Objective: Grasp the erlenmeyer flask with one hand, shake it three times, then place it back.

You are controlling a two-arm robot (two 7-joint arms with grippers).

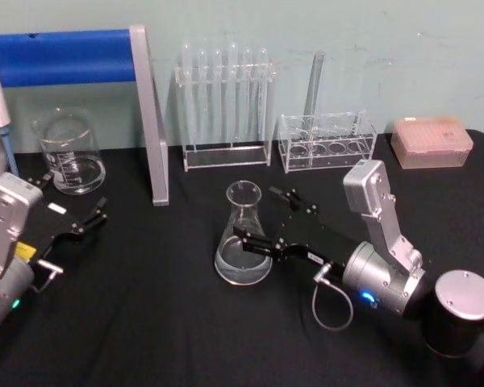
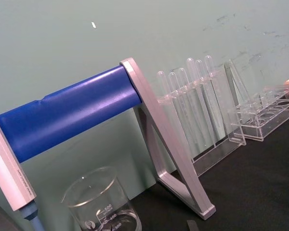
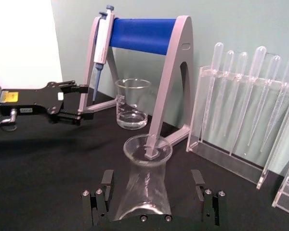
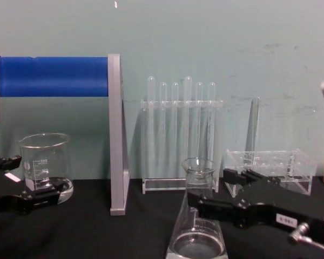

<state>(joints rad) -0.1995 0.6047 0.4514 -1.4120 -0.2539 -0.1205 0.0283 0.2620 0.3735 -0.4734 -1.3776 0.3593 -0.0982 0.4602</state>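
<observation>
The grasp is the step in hand: the right gripper (image 1: 258, 216) reaches in low over the black table (image 1: 145, 322) and straddles the erlenmeyer flask (image 1: 244, 242), one finger on the near side and one on the far side, level with the upper cone just under the neck. In the right wrist view the jaws stand wide open, with a gap between each finger and the glass, so nothing is held yet. The flask stands upright near the middle of the table, in front of the test-tube rack (image 1: 226, 105) and well apart from the beaker (image 1: 68, 153) on the left. It is clear glass with a wide round base, sloping walls, a narrow neck and a flared rim, and a shallow layer of clear liquid lies at the bottom. The next move, as I judge it, is to close the jaws evenly on that sloping wall. Smooth tapered glass could slip down or tip if one finger touches first, so the grip must be firm and centred before any lift and shake. The left gripper (image 3: 82, 103) is parked at the left beside the beaker, open and holding nothing.
</observation>
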